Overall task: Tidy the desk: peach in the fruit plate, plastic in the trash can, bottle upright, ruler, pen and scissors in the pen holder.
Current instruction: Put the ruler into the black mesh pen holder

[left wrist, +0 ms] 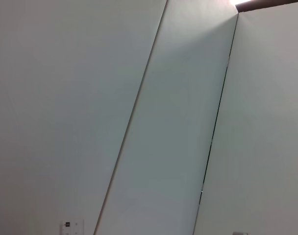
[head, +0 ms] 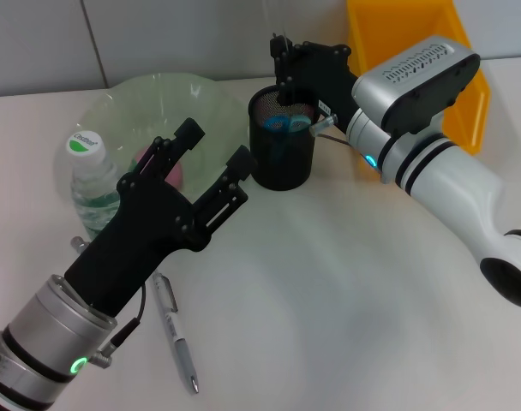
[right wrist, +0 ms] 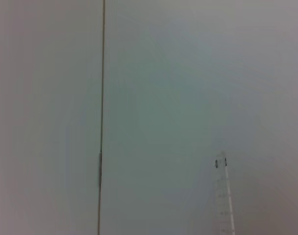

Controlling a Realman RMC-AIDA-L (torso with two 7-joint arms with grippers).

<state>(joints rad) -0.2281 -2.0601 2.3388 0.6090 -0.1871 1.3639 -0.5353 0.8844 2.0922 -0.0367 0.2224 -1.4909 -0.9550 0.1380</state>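
My left gripper (head: 214,147) hangs open and holds nothing, over the near rim of the translucent green fruit plate (head: 132,96). The pink peach (head: 173,175) shows partly behind it, inside the plate. A clear bottle (head: 91,175) with a green-and-white cap stands upright at the plate's left. A silver pen (head: 176,332) lies on the desk beside my left arm. The black mesh pen holder (head: 283,158) holds blue-handled scissors (head: 282,124). My right gripper (head: 284,58) is just behind and above the holder. A clear ruler (right wrist: 224,196) rises past it. The plastic is out of view.
The yellow trash can (head: 412,32) stands at the back right, behind my right arm. White desk surface spreads in front of the pen holder and to the right of the pen. A grey wall runs along the back.
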